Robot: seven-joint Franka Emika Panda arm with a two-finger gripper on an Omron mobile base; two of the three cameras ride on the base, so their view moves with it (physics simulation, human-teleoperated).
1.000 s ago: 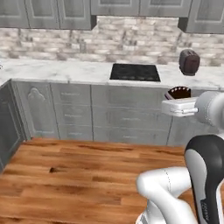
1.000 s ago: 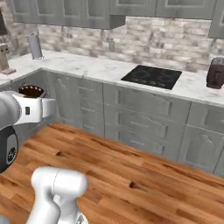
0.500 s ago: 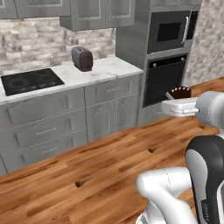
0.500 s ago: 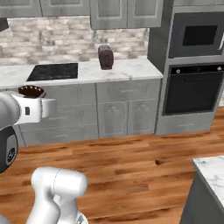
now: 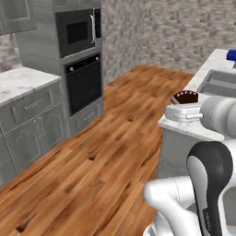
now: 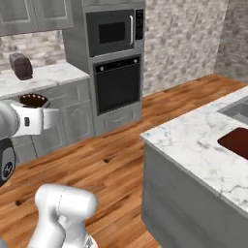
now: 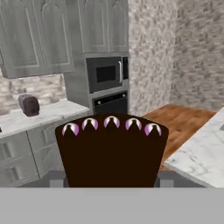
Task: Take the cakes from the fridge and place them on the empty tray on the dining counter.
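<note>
Warm wooden plank flooring and grey shaker cabinets fill the room behind the arm, with a built-in black wall oven (image 6: 117, 85) under a microwave (image 6: 113, 33) in the upper middle of the right base view; the claw, a white two-finger gripper (image 5: 185, 104), sits at centre right of the left base view and at the left edge of the right base view, clenched on a dark-brown wedge of cake (image 7: 111, 151) whose broad end carries a row of pinkish-purple dollops; in the hand view the slice stands across the lower middle, its long axis running away from the camera, while the fingertips themselves are hidden behind it.

From the claw outward: the white grey-veined marble dining counter (image 6: 193, 140) lies to the lower right in the hand and right base views, and just behind the gripper in the left base view, where a grey inset sink (image 5: 220, 83) shows at right; a royal-blue tray (image 5: 231, 55) peeks in at the upper right edge of that view, beyond the sink, well apart from the held slice; whether it is the empty one I cannot tell; a dark brown-red flat board (image 6: 237, 142) lies on the marble at the right edge of the right base view.

Judged from this, the carry is under way, and the coming move turns on closing toward the dark brown-red board beside the sink; the soft, smooth-sided slice looks liable to deform under a hard squeeze.
</note>
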